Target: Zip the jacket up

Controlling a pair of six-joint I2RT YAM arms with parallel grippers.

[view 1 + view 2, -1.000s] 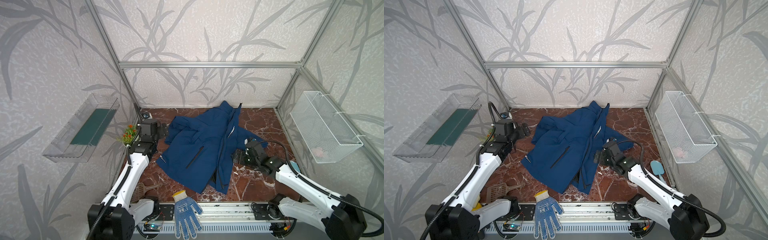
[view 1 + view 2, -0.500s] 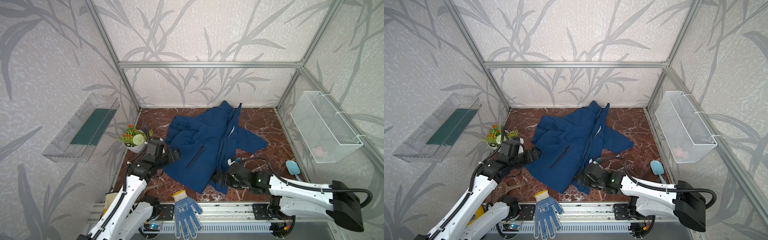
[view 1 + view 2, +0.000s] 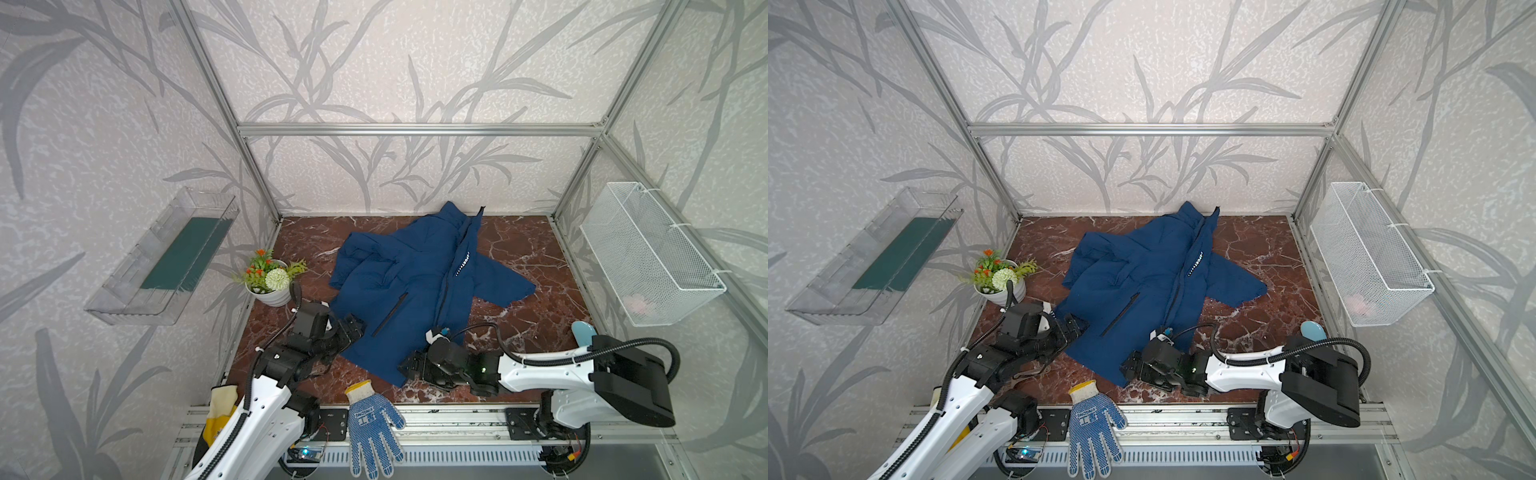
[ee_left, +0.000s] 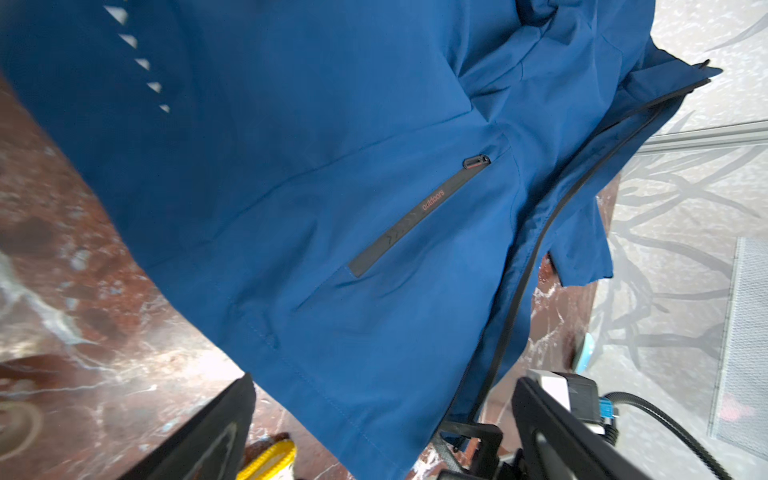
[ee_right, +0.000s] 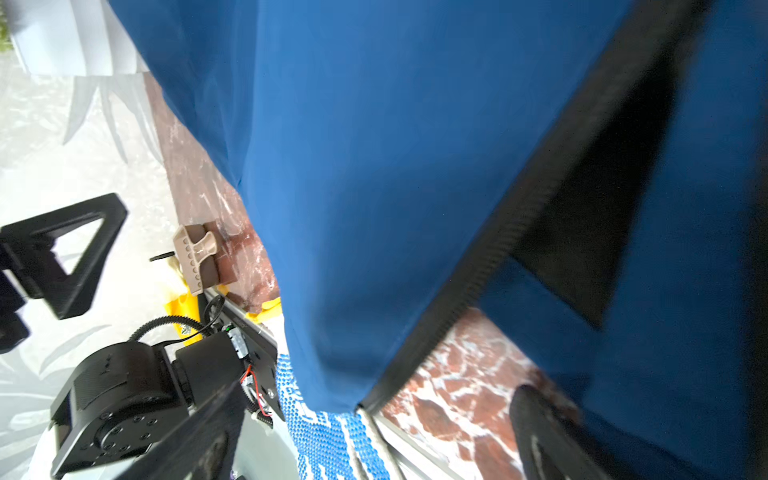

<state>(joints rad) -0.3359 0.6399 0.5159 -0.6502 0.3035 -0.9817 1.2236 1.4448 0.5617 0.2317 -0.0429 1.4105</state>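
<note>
The navy jacket (image 3: 415, 291) (image 3: 1142, 291) lies spread on the red marble floor, collar to the back, its dark front zipper (image 3: 446, 293) undone at the hem. My left gripper (image 3: 357, 326) (image 3: 1077, 324) is open at the jacket's front left hem. In the left wrist view the hem (image 4: 332, 386) lies between the wide fingers of the left gripper (image 4: 382, 415), below the slanted pocket zipper (image 4: 415, 212). My right gripper (image 3: 409, 368) (image 3: 1129, 365) is open, low at the front hem. In the right wrist view the right gripper (image 5: 374, 415) faces the zipper's bottom end (image 5: 498, 232).
A flower pot (image 3: 270, 282) stands left of the jacket. A blue-dotted glove (image 3: 372, 428) lies on the front rail, a yellow glove (image 3: 220, 409) beside the left arm. A wire basket (image 3: 648, 257) hangs on the right wall and a clear shelf (image 3: 166, 257) on the left wall.
Both arms have come forward and down to the jacket's front hem, the left from the back left, the right swinging low toward the zipper's bottom. Both grippers stayed open.
</note>
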